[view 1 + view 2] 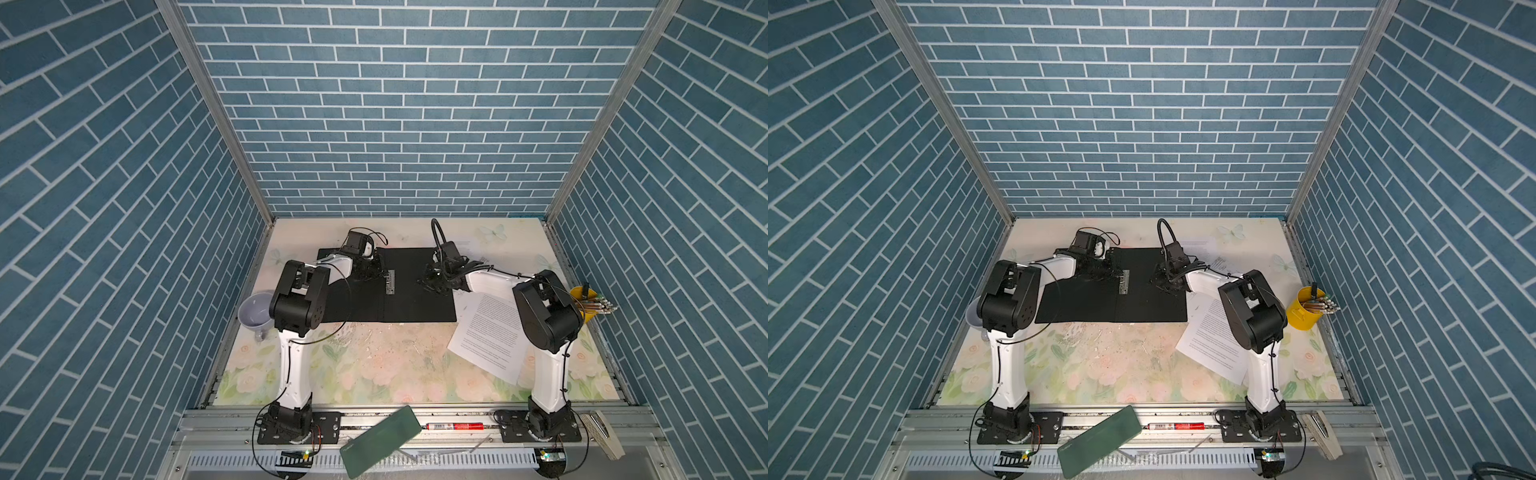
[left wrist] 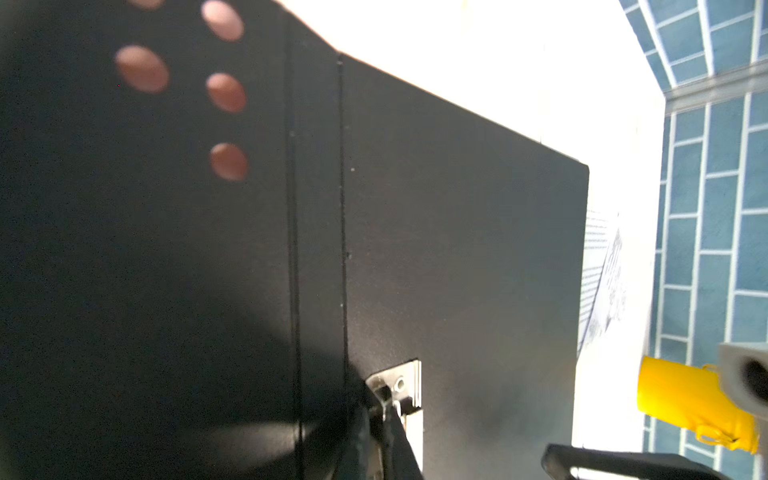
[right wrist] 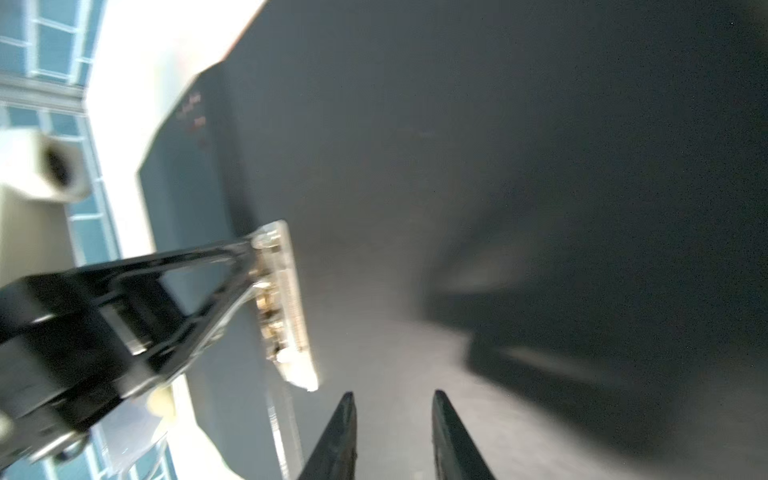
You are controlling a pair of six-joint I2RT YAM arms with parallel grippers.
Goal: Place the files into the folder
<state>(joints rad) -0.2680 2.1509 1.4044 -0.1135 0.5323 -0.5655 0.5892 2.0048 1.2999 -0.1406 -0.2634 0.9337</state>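
On the flowered table, the flat black-inside folder lies open, long axis left-to-right, spine front-to-back; left gripper pinches its metal spine clip; right gripper stands partly open, empty.

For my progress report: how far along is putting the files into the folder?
Done: the folder lies open, black inside up. In hand: the left gripper is shut on the metal clip; the right gripper is open and empty. Left: all visible files lie beside the folder; none is inside.
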